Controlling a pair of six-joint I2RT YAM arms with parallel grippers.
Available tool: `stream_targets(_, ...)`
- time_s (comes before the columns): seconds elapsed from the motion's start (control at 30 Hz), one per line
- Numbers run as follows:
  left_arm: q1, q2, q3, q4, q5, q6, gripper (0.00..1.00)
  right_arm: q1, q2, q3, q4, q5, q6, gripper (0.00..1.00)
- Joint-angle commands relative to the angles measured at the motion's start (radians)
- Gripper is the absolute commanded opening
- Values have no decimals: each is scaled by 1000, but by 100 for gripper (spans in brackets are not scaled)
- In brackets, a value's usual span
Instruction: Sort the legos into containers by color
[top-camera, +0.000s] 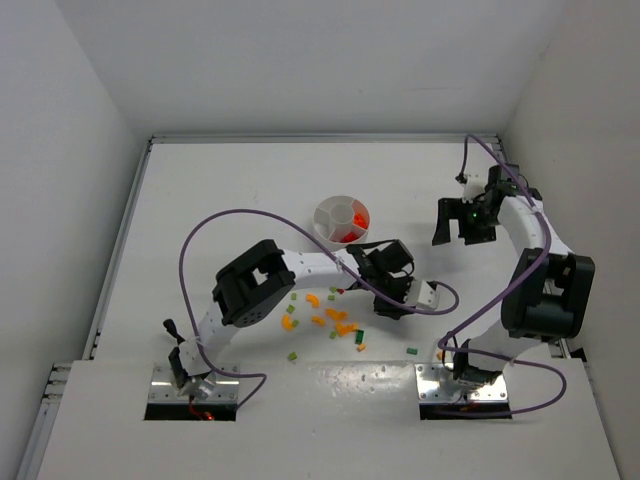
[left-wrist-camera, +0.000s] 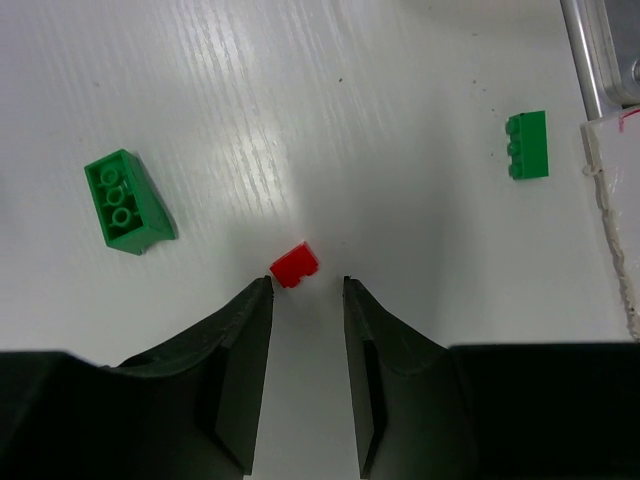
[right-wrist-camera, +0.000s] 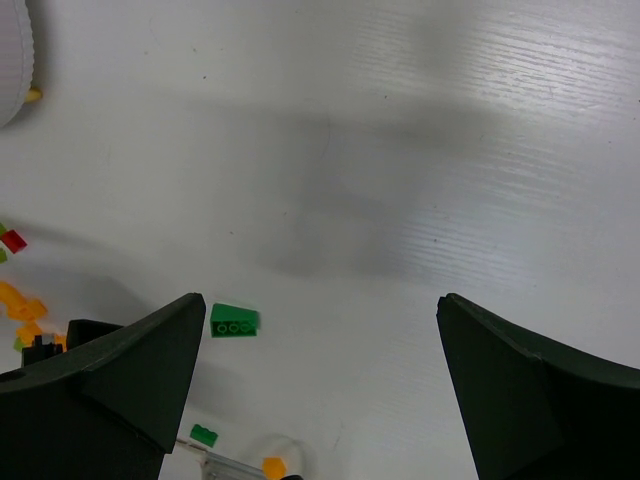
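The white round dish with its containers holds red and orange legos on its right side. Loose orange and green legos lie scattered in front of it. In the left wrist view a small red lego rests on the table just beyond my left gripper, close to the left fingertip. The jaws stand narrowly open with nothing between them. From above, my left gripper is low over the table to the right of the pile. My right gripper hangs wide open and empty to the right of the dish.
Two green bricks flank the red lego. A metal base plate lies at the far right. The right wrist view shows a green brick, a smaller green one, an orange piece and the dish's rim.
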Motion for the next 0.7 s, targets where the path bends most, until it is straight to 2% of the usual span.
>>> stream_targets(0.0,-11,47,15,-40,-8,33,40,-7,-9,48,13,-38,10,100)
stream_targets(0.47,-11,84,54,-69,3,42,45,-16,9,48,4,-47,1,100)
stream_targets(0.67,-11,84,54,-79,12,42,35,-16,19,48,4,-47,1,100)
